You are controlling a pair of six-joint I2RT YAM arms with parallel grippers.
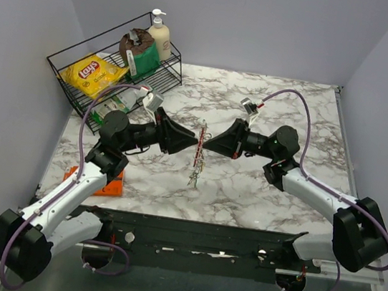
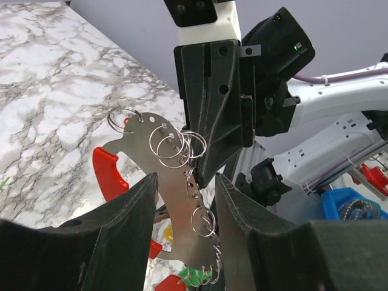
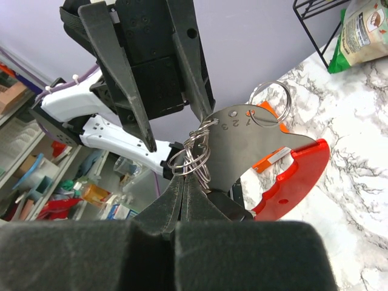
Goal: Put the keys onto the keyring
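Observation:
The keyring point(image 1: 198, 153) hangs in the air between both grippers. It is a silvery plate point(image 2: 173, 194) with a red curved loop point(image 2: 108, 173) and several split rings point(image 2: 173, 145) along its edge. Keys with coloured heads dangle at its lower end point(image 1: 193, 179); a green head point(image 2: 193, 276) shows in the left wrist view. My left gripper point(image 1: 195, 142) has the plate between its jaws, which are still closing. My right gripper point(image 3: 185, 177) is shut, pinching a split ring point(image 3: 193, 159) beside the plate point(image 3: 248, 145).
A flat orange packet point(image 1: 105, 184) lies at the left by the left arm. A black wire rack point(image 1: 50, 60) at the back left holds a yellow chips bag point(image 1: 92, 73), a green-brown bag point(image 1: 138, 51) and a soap bottle point(image 1: 159, 36).

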